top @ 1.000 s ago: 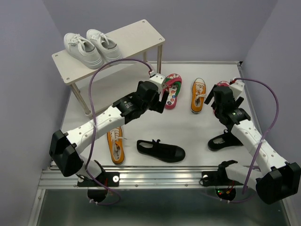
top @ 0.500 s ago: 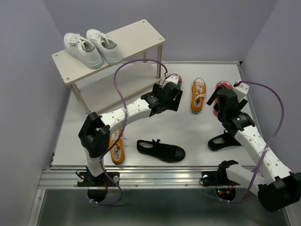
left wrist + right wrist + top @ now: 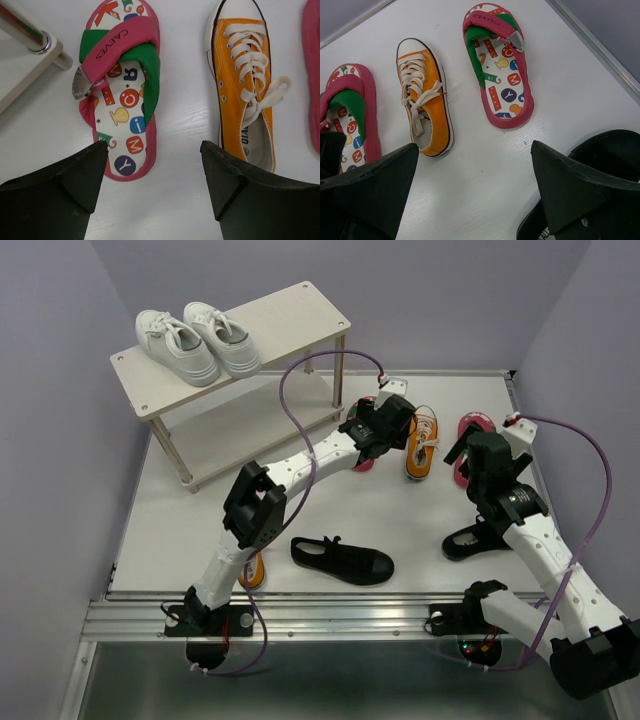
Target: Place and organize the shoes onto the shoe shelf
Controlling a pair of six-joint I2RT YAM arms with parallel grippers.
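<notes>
My left gripper (image 3: 388, 443) is open and empty, hovering low over the table between the heel of a red flip-flop (image 3: 124, 95) and an orange sneaker (image 3: 245, 85). In its wrist view the gripper (image 3: 152, 150) has bare table between the fingers. My right gripper (image 3: 468, 455) is open and empty above the second flip-flop (image 3: 500, 65); in its wrist view the gripper (image 3: 475, 147) is over bare table. White sneakers (image 3: 195, 342) sit on the top tier of the shoe shelf (image 3: 290, 315). Black shoes lie at the front middle (image 3: 342, 558) and front right (image 3: 470, 540).
The second orange sneaker (image 3: 250, 570) lies at the front left, mostly hidden by my left arm. A shelf leg (image 3: 31, 36) stands just left of the flip-flop. The shelf's lower tier (image 3: 250, 425) holds nothing. Purple walls enclose the table.
My left arm has stretched out to the right, carrying its gripper from beside the shelf to between the flip-flop and the orange sneaker. My right gripper has shifted slightly forward.
</notes>
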